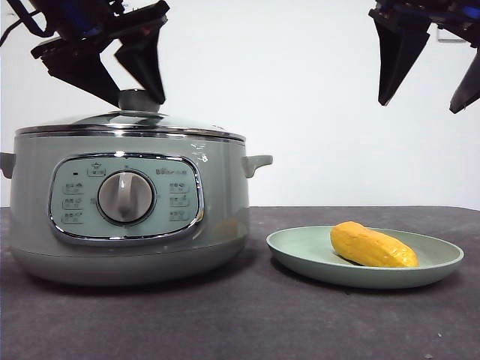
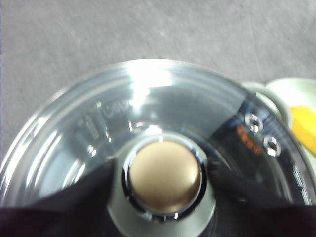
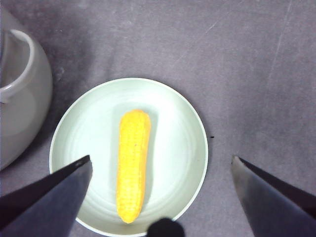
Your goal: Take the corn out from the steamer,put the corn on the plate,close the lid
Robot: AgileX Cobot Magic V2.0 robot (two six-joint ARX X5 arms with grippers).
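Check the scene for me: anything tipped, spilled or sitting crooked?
Nothing stands out. The lid sits level on the steamer, the corn lies inside the plate, the left gripper flanks the lid's knob, and the right gripper hangs open above the plate.

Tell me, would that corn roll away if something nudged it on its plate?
Probably it would roll a little: the corn looks round and tapered, lying on its side. The plate has a raised rim, which would likely stop it. It seems stiff and bumpy, so probably not slippery to grip.
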